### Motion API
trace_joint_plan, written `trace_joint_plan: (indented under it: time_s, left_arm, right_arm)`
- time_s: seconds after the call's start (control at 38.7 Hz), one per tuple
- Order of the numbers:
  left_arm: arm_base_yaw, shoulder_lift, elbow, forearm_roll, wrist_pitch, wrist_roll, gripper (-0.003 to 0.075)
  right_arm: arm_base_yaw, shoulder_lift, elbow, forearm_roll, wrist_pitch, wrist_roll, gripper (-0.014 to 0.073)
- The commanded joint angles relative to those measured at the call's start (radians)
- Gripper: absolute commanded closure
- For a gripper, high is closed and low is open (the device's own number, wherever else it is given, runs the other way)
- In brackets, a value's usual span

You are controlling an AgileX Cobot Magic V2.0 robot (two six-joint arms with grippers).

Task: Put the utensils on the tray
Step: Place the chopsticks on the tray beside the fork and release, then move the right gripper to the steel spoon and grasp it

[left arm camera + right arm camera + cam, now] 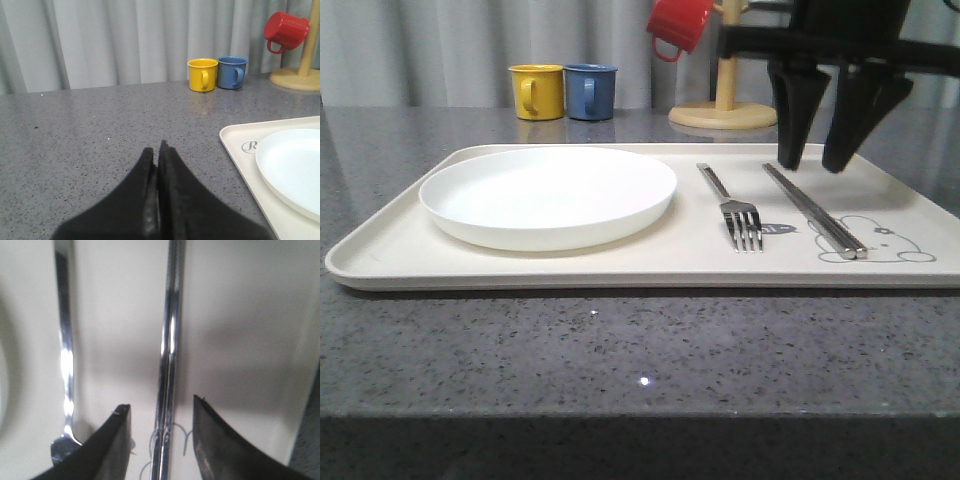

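Observation:
A cream tray (pixel 650 262) lies across the table. On its right half rest a silver fork (pixel 730 207) and a pair of flat chopsticks (pixel 815 212), side by side. My right gripper (pixel 817 163) hangs open just over the middle of the chopsticks, one finger on each side. In the right wrist view the chopsticks (pixel 167 365) run between the open fingers of the gripper (pixel 161 412), untouched, with the fork (pixel 64 360) alongside. My left gripper (pixel 155 151) is shut and empty over bare table, beside the tray's corner (pixel 240 140).
A round white plate (pixel 548 195) fills the tray's left half. Yellow mug (pixel 538 91) and blue mug (pixel 590 91) stand at the back. A red mug (pixel 678 25) hangs on a wooden stand (pixel 723 113) behind the tray.

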Motion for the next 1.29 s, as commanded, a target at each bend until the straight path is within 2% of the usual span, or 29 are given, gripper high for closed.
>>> trace_joint_plan:
  time_s: [0.0,0.18,0.34,0.54,0.72,0.83,1.27]
  left_arm:
    - [0.003,0.005,-0.029,-0.011,-0.087,-0.007,0.0738]
    - [0.003,0.005,-0.029,-0.011,-0.087,-0.007,0.0738]
    - [0.003,0.005,-0.027,-0.011,-0.087,-0.007,0.0738]
    - [0.003,0.005,-0.027,-0.011,-0.087,-0.007,0.0738]
    - [0.003,0.005,-0.027,-0.011,-0.087,-0.007,0.0738]
    - [0.003,0.005,-0.027,-0.011,-0.087,-0.007,0.0738]
    - [0.003,0.005,-0.027,-0.011,-0.087,-0.007,0.0738]
  right_arm:
    - [-0.008,-0.059,-0.1,-0.068,0.115,-0.053,0.0254]
    - [-0.054,-0.111,-0.1,-0.156,0.116,-0.108,0.0254]
    - [-0.186,-0.185,-0.019,-0.185,0.116,-0.153,0.0254]
    - [-0.415,-0.206,0.106,-0.183,0.115,-0.265,0.0254]
    - [-0.526,-0.159,0.123,-0.174,0.09,-0.33,0.0254]
    - [-0.552,-0.129,0.123,-0.172,0.063,-0.335,0.0254]
    - [-0.553,-0.024,0.123,-0.196,-0.015,-0.358,0.0254]
